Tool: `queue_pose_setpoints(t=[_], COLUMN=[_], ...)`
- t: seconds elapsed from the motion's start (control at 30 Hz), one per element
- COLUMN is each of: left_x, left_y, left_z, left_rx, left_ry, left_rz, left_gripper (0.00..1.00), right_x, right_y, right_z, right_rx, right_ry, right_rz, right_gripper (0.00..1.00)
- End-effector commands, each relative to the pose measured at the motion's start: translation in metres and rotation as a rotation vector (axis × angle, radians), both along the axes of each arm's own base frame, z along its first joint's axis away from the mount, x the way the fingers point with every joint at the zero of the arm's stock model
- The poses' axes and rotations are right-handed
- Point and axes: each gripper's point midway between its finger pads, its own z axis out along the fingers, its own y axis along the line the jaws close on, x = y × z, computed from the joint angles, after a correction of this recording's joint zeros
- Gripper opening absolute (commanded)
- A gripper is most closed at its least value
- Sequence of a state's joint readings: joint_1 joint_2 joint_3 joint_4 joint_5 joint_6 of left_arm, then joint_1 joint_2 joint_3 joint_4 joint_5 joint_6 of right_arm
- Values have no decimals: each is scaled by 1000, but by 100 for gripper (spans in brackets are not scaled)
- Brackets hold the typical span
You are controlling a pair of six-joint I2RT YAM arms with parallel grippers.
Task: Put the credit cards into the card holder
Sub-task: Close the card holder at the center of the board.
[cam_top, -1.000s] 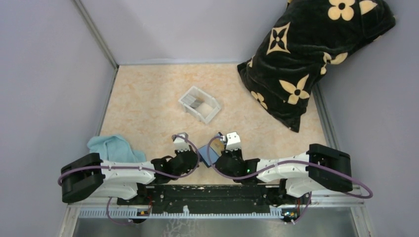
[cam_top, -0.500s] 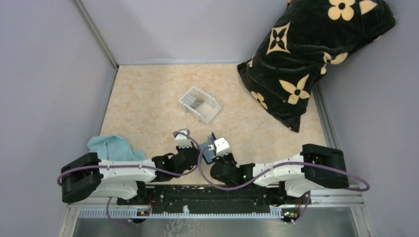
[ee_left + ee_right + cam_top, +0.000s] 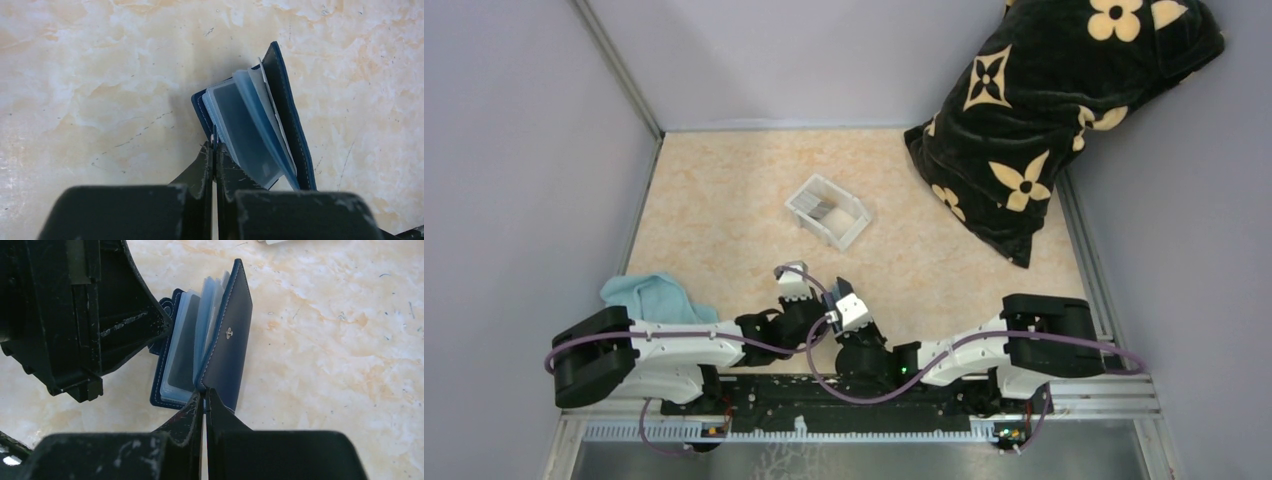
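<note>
The navy card holder (image 3: 282, 105) stands partly open on the marbled table, its clear sleeves fanned out. My left gripper (image 3: 215, 148) is shut on the edge of its left cover. My right gripper (image 3: 204, 394) is shut on the lower edge of the other cover, the one with the snap stud (image 3: 229, 332). A dark shape shows through one clear sleeve (image 3: 181, 356). From above, the card holder (image 3: 840, 288) is mostly hidden between the two wrists. Credit cards (image 3: 825, 211), grey and tan, lie in the white tray (image 3: 856, 222) further back.
A black pillow (image 3: 1064, 110) with tan flowers leans in the back right corner. A teal cloth (image 3: 649, 298) lies by the left arm. The left gripper's body (image 3: 75, 315) crowds the card holder's left side. Grey walls enclose the table.
My right arm has swung left toward the left gripper, taking its cover of the card holder with it. The left gripper has barely moved.
</note>
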State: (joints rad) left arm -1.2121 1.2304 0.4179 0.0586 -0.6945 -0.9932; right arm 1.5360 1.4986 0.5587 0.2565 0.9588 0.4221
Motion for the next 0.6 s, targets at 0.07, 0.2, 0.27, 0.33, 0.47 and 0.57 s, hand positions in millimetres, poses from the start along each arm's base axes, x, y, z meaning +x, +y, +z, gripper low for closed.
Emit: queue_pose_setpoints(t=[0.07,0.2,0.27,0.33,0.47,0.57], left_x=[2,0,-1,-2,-3,-2], left_y=[7,17,24,31,42,45], left_z=[-7,-18,-23,-26,-32,-35], left_rx=[-10,7,9,8,-6,-11], left_ry=[14,42,55,64,76,80], left_rz=[63,104,138,170,231,245], left_gripper=[0,0,0,0,0,0], right_x=[-23,-31,-36,-39,-43,-45], right_y=[39,49,54,57,59,59], right_z=[-1,-10,-13,-14,-11,-4], right_rx=[26,14,14,19,41,64], right_ry=[50,84,106,120,140,151], right_rz=[136,184,213,226,239,247], right_gripper=[0,0,5,13,30,39])
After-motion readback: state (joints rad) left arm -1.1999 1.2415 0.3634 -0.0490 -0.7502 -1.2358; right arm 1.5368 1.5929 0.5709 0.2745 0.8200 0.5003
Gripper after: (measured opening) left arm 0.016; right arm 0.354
